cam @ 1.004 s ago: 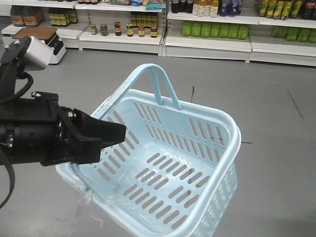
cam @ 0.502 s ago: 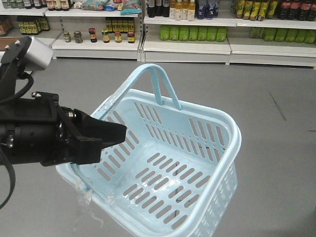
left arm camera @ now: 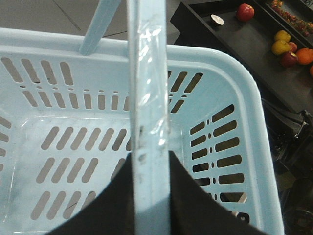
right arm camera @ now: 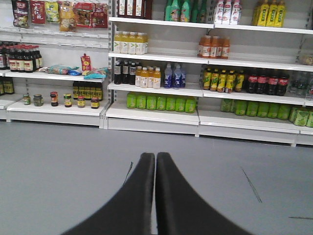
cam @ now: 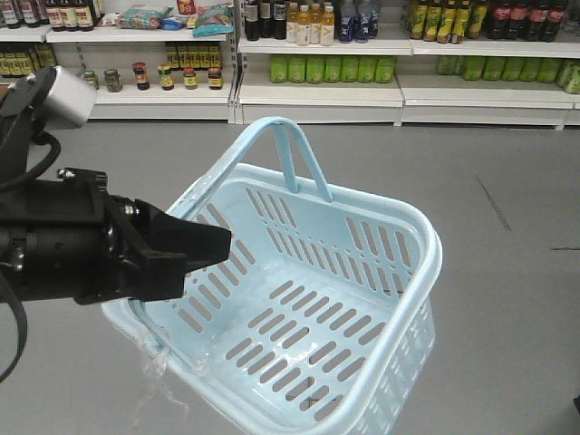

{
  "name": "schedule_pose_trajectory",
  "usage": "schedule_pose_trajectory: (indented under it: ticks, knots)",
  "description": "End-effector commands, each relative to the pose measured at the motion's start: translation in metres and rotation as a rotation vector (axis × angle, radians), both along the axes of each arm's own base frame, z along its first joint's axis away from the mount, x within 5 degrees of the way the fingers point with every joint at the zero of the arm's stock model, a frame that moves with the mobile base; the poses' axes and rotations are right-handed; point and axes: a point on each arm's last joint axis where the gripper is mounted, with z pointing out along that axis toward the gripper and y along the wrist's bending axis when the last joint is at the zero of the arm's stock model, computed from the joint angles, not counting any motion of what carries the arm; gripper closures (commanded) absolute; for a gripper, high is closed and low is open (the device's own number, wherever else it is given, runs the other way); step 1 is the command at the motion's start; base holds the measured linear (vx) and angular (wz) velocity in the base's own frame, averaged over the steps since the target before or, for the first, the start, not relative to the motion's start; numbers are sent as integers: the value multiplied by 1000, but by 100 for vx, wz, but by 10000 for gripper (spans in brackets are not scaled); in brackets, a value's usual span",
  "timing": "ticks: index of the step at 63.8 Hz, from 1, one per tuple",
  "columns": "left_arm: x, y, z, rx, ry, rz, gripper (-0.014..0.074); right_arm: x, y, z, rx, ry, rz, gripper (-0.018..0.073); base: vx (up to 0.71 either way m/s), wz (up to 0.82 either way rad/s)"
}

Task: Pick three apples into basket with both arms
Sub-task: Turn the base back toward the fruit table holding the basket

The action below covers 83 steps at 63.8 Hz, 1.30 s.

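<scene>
The pale blue basket (cam: 362,272) hangs tilted in the air with nothing in it. My left gripper (cam: 222,245) is shut on its hoop handle (left arm camera: 146,98), which runs between the two black fingers (left arm camera: 112,196) in the left wrist view. Past the basket's right rim, a red apple (left arm camera: 245,11) lies on a black surface (left arm camera: 234,39). A darker red apple (left arm camera: 289,58) sits further right among yellow fruit. My right gripper (right arm camera: 155,155) is shut on nothing and points at the shop shelves; it is out of the front view.
Grey floor (cam: 507,181) lies below the basket, with stocked shelves (cam: 317,82) along the far wall. On the black surface are yellow apples (left arm camera: 280,37), an orange (left arm camera: 304,55) and a small white disc (left arm camera: 217,19). A clear plastic scrap (cam: 154,372) dangles from the basket's near rim.
The shelves have slid leftward across the front view, so the view has swung to the right. The left arm and basket keep the same place in the frame.
</scene>
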Motion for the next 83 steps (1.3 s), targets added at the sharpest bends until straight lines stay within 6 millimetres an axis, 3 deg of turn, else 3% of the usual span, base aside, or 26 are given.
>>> schedule_pose_trajectory:
  ticks: [1,32,83]
  knots:
    - [-3,2,21,-107,-62,36,604,0,0,2,-14,-66,1,561,20,-15]
    - [-3,2,21,-107,-62,36,604,0,0,2,-14,-66,1,561,18,-28]
    - [-3,2,21,-107,-62,36,604,0,0,2,-14,-66,1,561,15,-53]
